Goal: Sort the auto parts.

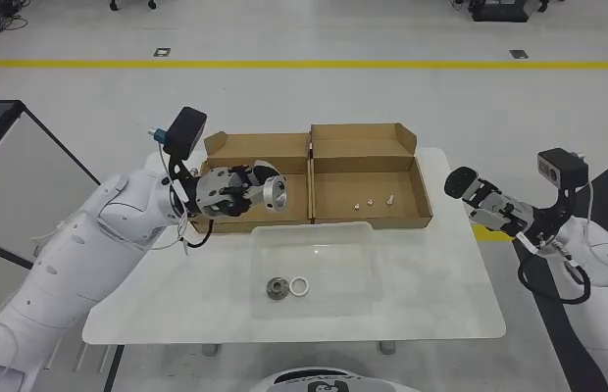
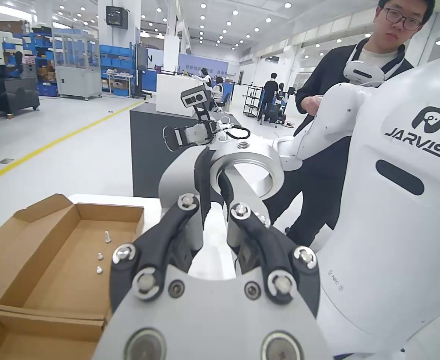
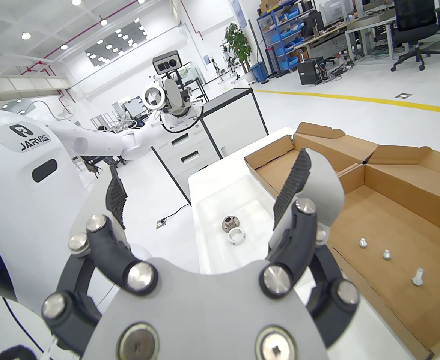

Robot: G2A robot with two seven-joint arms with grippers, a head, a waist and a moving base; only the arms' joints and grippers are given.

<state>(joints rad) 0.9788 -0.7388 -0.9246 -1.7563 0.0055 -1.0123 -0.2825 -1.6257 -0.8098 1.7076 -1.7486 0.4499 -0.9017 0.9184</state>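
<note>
My left gripper [image 1: 268, 192] is shut on a silver metal ring [image 1: 277, 193], held above the left cardboard box [image 1: 255, 145]. In the left wrist view the ring [image 2: 246, 166] sits between the black fingers [image 2: 225, 189]. The right cardboard box [image 1: 343, 191] holds three small bolts [image 1: 375, 202]. A clear tray [image 1: 314, 240] at the table's front contains a grey flanged part [image 1: 277, 287] and a white ring [image 1: 300, 286]. My right gripper [image 1: 459, 183] hangs open with nothing in it, past the table's right edge. In the right wrist view its fingers [image 3: 302, 185] stand wide apart.
The two boxes stand side by side along the table's far edge. A black-framed cabinet [image 1: 20, 147] stands on the floor to the left of the table. White tabletop [image 1: 451, 284] lies bare to the right of the tray.
</note>
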